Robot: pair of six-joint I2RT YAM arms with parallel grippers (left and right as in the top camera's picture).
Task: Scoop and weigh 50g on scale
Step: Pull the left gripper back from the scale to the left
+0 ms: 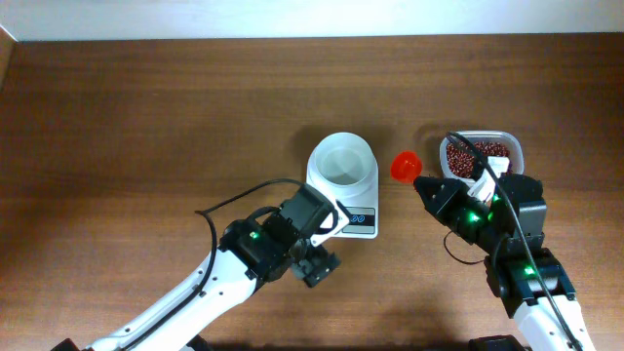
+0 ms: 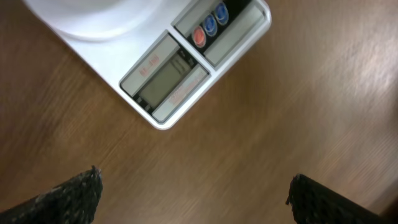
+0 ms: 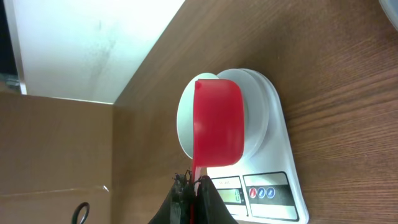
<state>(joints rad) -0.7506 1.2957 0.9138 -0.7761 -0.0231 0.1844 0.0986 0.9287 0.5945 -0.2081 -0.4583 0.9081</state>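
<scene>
The white scale (image 1: 358,220) stands mid-table with a round white bowl (image 1: 342,161) on it; the bowl's inside shows plain white. My left gripper (image 1: 330,244) hangs open just in front of the scale's display end, holding nothing. In the left wrist view its fingertips (image 2: 81,186) stand wide apart over bare wood, below the scale (image 2: 174,81). My right gripper (image 1: 426,185) is shut on the handle of a red scoop (image 1: 406,165), held just right of the bowl. In the right wrist view the scoop (image 3: 217,130) hides part of the bowl (image 3: 256,115); its contents are hidden.
A clear tub of red beans (image 1: 483,151) sits at the right, just behind my right arm. The table's back edge meets a white wall (image 1: 312,19). A black cable (image 1: 229,200) loops over my left arm.
</scene>
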